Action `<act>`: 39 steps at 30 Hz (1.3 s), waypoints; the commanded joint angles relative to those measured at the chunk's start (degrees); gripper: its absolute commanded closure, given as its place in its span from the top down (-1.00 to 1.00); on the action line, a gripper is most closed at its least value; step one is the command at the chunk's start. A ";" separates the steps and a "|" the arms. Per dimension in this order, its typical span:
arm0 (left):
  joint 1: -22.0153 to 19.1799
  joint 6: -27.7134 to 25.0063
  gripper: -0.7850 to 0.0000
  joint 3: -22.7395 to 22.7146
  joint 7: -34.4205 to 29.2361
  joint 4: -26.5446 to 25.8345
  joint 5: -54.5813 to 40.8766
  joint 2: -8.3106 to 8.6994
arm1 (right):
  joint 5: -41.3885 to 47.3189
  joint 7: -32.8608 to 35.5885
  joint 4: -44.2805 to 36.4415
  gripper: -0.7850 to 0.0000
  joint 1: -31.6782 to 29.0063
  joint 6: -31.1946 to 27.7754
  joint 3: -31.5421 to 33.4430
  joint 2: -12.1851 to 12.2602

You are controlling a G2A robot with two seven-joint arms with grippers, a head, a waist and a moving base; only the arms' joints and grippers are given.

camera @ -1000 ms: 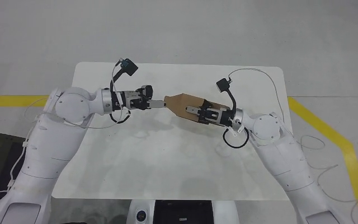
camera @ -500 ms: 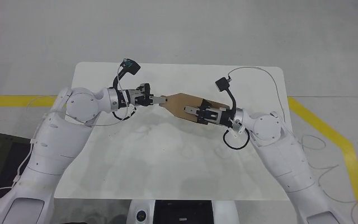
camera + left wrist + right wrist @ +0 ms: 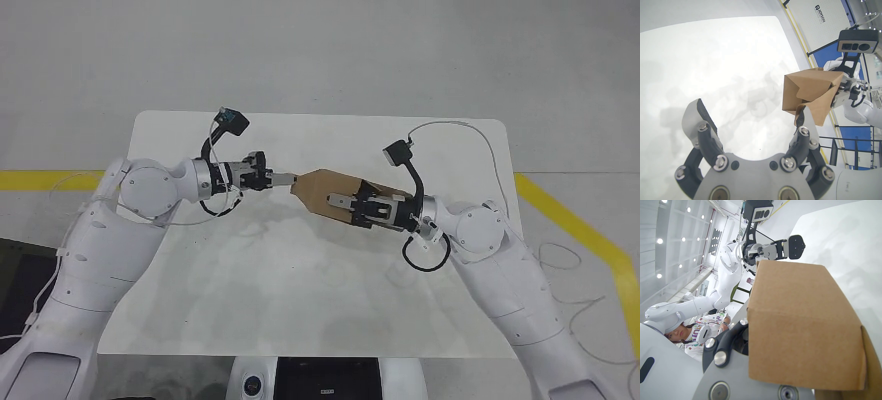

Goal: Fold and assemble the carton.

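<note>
1. While the right pincer clamps the brown carton over the middle of the white worktop, its folded end points at the left pincer.
2. That pincer gapes wide, one fingertip touching a carton flap.

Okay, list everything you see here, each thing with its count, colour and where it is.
carton: one, brown, partly folded, held over the table between the two grippers
table: one, white, beneath both arms
floor tape: two strips, yellow, either side of the table
left gripper: one, grey and black, open, one fingertip at the carton's end flap
right gripper: one, grey and black, shut on the carton's other end
</note>
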 commanded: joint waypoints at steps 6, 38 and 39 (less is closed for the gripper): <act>-0.44 -0.08 1.00 0.78 -0.59 -0.17 -1.18 -0.26 | 0.89 -0.15 0.18 -1.00 0.56 -0.61 -0.91 -0.26; -0.42 -3.40 1.00 1.35 -4.75 2.00 -11.05 -0.75 | 8.28 1.30 3.45 -1.00 2.87 -4.84 -4.11 -1.66; -0.49 -3.58 1.00 1.37 -5.03 2.40 -11.44 -0.77 | 8.39 1.46 3.52 -1.00 2.86 -4.93 -4.03 -1.65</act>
